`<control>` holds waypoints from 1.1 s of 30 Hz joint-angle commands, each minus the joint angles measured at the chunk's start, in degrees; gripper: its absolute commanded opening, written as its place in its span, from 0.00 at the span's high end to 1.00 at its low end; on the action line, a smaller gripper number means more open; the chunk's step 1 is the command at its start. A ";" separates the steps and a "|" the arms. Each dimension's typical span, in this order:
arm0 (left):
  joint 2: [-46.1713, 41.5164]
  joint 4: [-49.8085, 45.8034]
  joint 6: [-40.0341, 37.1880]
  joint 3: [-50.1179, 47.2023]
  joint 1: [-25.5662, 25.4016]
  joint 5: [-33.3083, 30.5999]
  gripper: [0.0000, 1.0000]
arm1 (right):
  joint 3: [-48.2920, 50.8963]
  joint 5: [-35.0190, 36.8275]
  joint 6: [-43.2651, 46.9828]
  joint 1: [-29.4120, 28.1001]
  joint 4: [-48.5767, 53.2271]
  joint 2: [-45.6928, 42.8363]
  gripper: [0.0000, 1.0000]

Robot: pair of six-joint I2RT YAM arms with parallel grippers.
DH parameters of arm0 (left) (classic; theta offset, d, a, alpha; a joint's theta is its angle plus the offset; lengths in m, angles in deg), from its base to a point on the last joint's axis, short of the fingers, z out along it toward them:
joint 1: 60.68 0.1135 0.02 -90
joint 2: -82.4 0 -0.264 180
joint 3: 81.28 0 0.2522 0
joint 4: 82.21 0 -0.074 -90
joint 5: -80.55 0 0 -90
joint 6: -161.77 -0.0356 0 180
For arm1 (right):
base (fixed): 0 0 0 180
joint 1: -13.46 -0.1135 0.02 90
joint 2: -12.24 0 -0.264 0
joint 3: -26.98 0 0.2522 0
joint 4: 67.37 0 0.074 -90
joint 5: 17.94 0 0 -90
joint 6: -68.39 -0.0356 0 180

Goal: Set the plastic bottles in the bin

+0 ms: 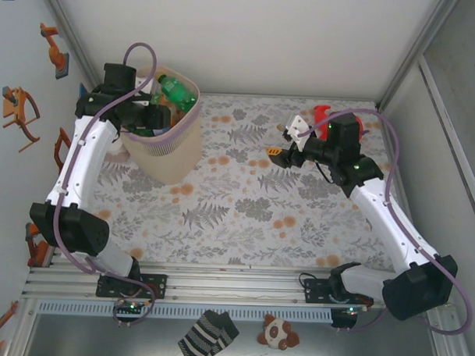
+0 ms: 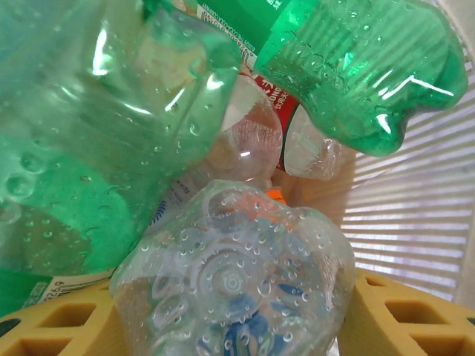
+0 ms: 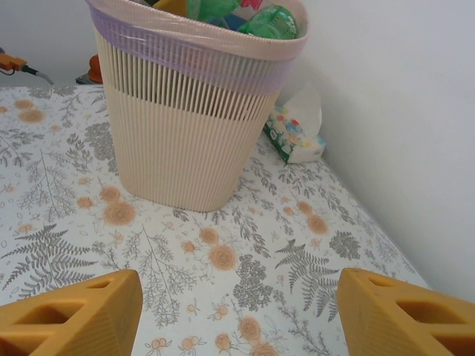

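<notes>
The bin (image 1: 174,156), pale pink over ribbed beige, stands at the table's far left and is heaped with plastic bottles; a green one (image 1: 176,90) lies on top. My left gripper (image 1: 150,116) reaches down into it. In the left wrist view a clear, droplet-covered bottle (image 2: 234,274) sits base-first between the yellow fingers (image 2: 404,315), touching both, so the left gripper (image 2: 234,322) is shut on it. Green bottles (image 2: 356,67) and a red-labelled one (image 2: 278,111) press around it. My right gripper (image 1: 284,142) hovers open over mid-table, and in its wrist view (image 3: 237,311) faces the bin (image 3: 185,133) with nothing between its fingers.
A red plush toy (image 1: 324,112) lies at the far right behind my right arm. A tissue pack (image 3: 297,133) rests behind the bin against the back wall. White enclosure walls close in the table on three sides. A striped sock (image 1: 207,337) lies below the near rail.
</notes>
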 commanded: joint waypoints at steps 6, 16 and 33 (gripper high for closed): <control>1.31 -6.71 -0.44 -3.10 0.44 2.06 0.44 | 0.28 1.02 0.88 -0.32 0.11 -1.16 0.31; -7.35 -2.18 1.18 3.92 0.43 5.04 0.18 | -0.07 1.20 0.71 -0.32 0.30 -1.58 0.31; -3.18 5.45 1.48 6.32 0.44 6.45 0.67 | -0.36 1.37 0.68 -0.32 0.89 -2.12 0.32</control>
